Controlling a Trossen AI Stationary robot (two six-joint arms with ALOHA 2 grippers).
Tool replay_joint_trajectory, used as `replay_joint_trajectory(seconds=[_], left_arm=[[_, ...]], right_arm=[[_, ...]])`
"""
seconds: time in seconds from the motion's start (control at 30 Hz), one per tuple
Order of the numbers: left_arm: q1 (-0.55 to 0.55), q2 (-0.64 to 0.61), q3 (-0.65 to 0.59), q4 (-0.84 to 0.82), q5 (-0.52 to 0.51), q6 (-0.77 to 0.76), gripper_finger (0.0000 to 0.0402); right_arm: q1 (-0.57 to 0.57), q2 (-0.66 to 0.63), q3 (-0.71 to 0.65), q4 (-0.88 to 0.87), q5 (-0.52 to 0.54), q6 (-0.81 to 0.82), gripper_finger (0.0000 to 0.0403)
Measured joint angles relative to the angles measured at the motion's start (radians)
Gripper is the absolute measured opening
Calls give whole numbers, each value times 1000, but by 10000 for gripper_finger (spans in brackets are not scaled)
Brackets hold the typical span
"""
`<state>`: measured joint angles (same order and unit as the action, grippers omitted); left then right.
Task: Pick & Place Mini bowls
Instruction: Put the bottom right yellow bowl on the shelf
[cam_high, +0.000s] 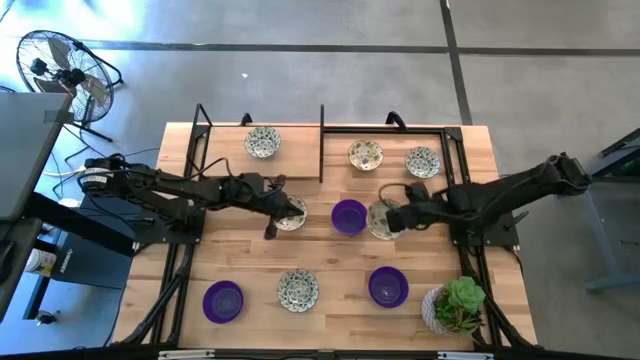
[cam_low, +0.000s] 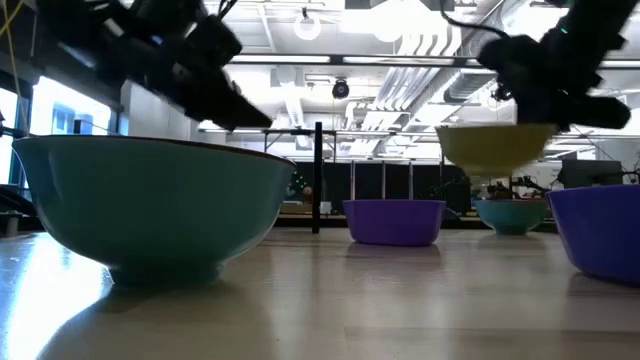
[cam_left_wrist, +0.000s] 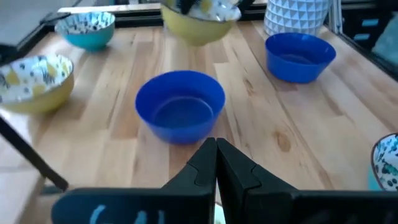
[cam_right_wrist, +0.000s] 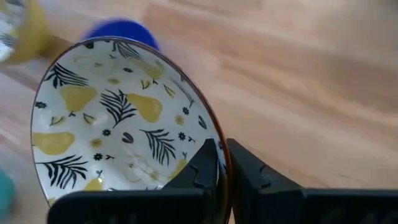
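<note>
Pinched at one point of the rim: round cream-white glazed patterned mini bowl (cam_right_wrist: 118, 124), leaf-and-pear print inside, yellow outside, hanging clear of the tabletop and just to the right of the glossy solid purple round bowl (cam_high: 348, 216). Gripped by the right gripper (cam_right_wrist: 222, 149), one dark finger inside the wall and one outside, pressed onto the thin edge; rest of the bowl unsupported and tilted away from the fingers. Main hazard, as judged: rotation or slip of the smooth wall about so narrow a pinch, caused by any quick swing or stop, ending in a drop onto the light wooden slatted table (cam_high: 240, 260). Second hazard: a knock against the purple bowl if carried low towards it, since little gap shows between the two in the high view. Third hazard: contact with the left gripper (cam_high: 275, 205), fingers pressed together on nothing, poised over a second speckled cream bowl (cam_high: 292, 214) just to the left of the purple bowl; a leftward carry would cross that arm's space. Recommended: lift higher before any sideways travel, move slowly, keep the rim level. Green plant in a white faceted pot (cam_high: 455, 305) well to the right and nearer the table's front edge; no threat unless the route turns that way.
</note>
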<state>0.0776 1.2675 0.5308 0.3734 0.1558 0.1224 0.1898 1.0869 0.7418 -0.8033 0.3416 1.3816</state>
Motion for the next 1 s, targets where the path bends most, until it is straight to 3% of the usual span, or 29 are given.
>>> replay_joint_trajectory(seconds=[0.17, 0.37, 0.57, 0.7, 1.0], left_arm=[[-35, 0, 118, -126, -46, 125, 28], [-124, 0, 264, -334, -208, 248, 111], [-187, 0, 306, -406, -292, 355, 175], [-215, 6, 306, -421, -367, 412, 183], [-223, 75, 310, -421, -411, 485, 181]], right_arm=[[-116, 63, 103, 13, -12, -206, 16], [-233, 217, 198, 160, -110, -452, 20], [-302, 361, 288, 288, -199, -615, 16], [-322, 441, 353, 319, -250, -676, 19], [-340, 578, 472, 352, -336, -759, 19]])
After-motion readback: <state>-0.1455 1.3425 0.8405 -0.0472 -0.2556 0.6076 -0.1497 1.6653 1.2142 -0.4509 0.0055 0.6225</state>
